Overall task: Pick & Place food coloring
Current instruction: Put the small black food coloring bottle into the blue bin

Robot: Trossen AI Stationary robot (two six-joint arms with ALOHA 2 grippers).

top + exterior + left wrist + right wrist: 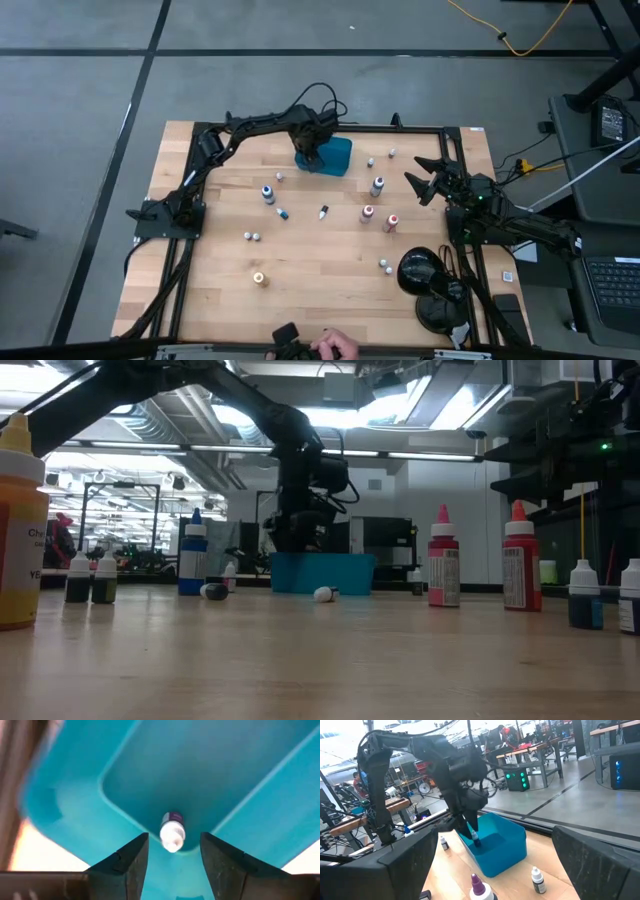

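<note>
My left gripper (174, 865) points down over the teal tray (338, 158) at the table's far side, fingers open. A small white-capped food coloring bottle (172, 832) shows in the gap just beyond the fingertips, cap toward the wrist, by a corner of the tray's floor (150, 785). There is bare space on both sides of it. In the right wrist view the same bottle (476, 840) is just under the fingers, inside the tray (505, 847). My right gripper (425, 180) waits open at the table's right edge. Other food coloring bottles (268, 193) (392, 222) stand on the table.
Bottles are scattered over the wooden table: a purple-capped one (377, 185), a red one (368, 212), an orange one (258, 279), and small vials (250, 236) (385, 265). Black round objects (418, 272) sit at the near right. A person's hand (332, 346) shows at the near edge.
</note>
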